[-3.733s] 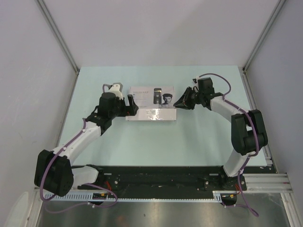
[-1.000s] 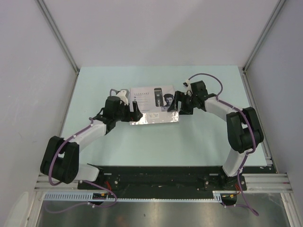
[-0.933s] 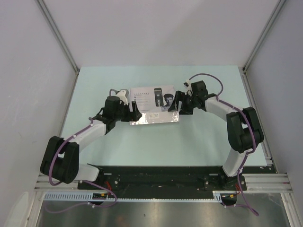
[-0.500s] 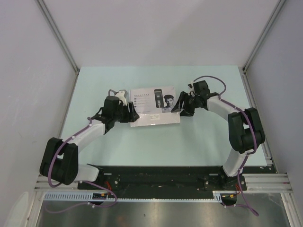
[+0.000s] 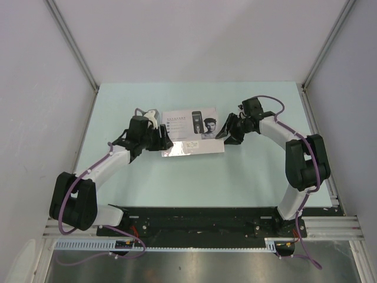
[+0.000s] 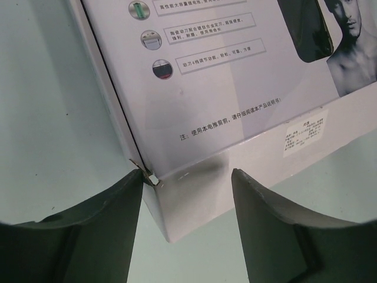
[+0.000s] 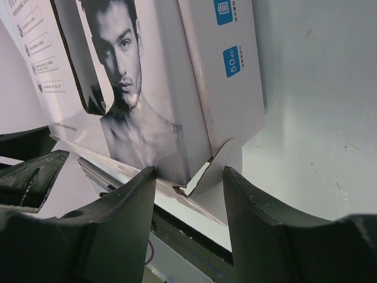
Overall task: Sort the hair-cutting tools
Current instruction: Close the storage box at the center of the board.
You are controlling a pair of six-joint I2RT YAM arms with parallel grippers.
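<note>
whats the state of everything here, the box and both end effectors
box: lying flat, closed
lid: on the box, right end seems slightly lifted
left end effector: jaws partly open astride the box's near left corner, grip unclear
right end effector: jaws partly open astride the lid's side flap, grip unclear

— What are the arms like?
— The left arm (image 5: 105,166) and right arm (image 5: 275,128) have white shells with bulky black joints. A purple cable (image 5: 270,98) loops along each.
— And the hands?
— The left hand (image 6: 187,173) and right hand (image 7: 189,169) each have two dark, matte, curved fingers (image 7: 277,236) with no markings. The black base plate (image 5: 200,219) runs beneath.
</note>
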